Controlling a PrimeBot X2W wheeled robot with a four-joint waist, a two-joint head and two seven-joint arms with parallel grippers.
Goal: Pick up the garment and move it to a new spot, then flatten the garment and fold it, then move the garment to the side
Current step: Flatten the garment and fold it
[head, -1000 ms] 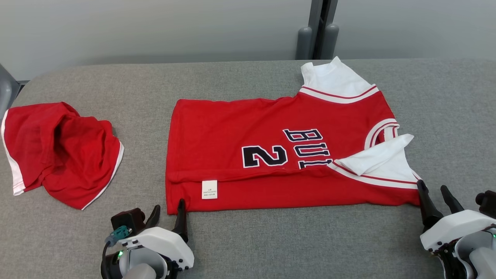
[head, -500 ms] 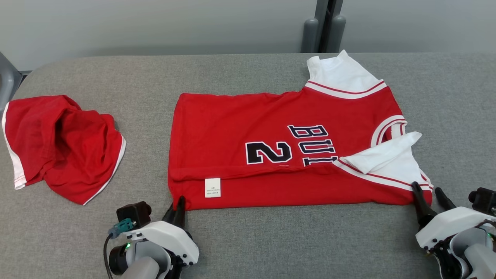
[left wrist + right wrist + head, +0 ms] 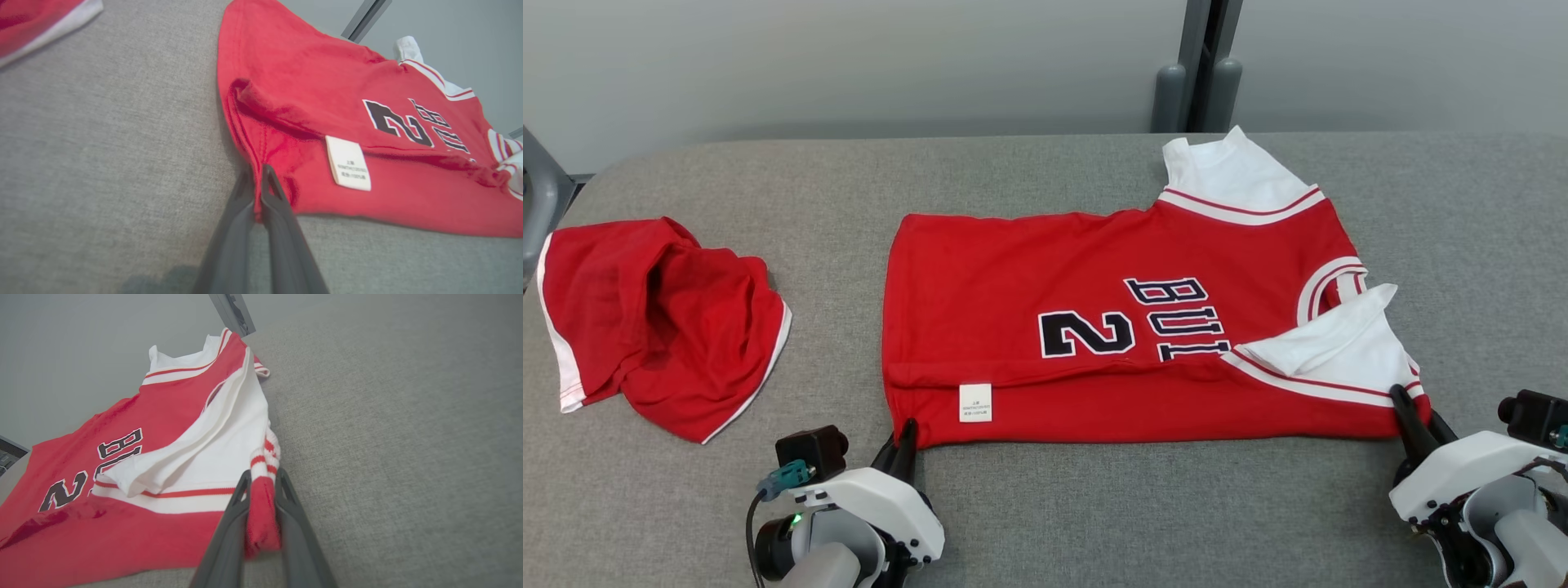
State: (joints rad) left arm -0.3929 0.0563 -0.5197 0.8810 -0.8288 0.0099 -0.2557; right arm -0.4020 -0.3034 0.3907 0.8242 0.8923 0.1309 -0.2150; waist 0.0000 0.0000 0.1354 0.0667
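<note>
The garment [image 3: 1094,327] is a red jersey with white sleeves and dark "2" lettering, spread across the grey table [image 3: 1111,506] with its near edge folded over. My left gripper [image 3: 905,433] is shut on the near left hem corner; in the left wrist view the fingertips [image 3: 257,179] pinch the red hem [image 3: 261,155] beside a white label [image 3: 348,163]. My right gripper [image 3: 1411,408] is shut on the near right corner. The right wrist view has a bunch of red and white striped trim [image 3: 263,498] squeezed between the right gripper's [image 3: 261,477] two fingers.
A crumpled pair of red shorts with white trim [image 3: 662,318] lies at the table's left side. Behind the table stand a grey wall and a dark post [image 3: 1196,73]. Bare grey table surface runs to the right of the jersey.
Both grippers went from open to shut, each closing on a near corner of the jersey. The head view shifted slightly; the jersey stayed where it lay.
</note>
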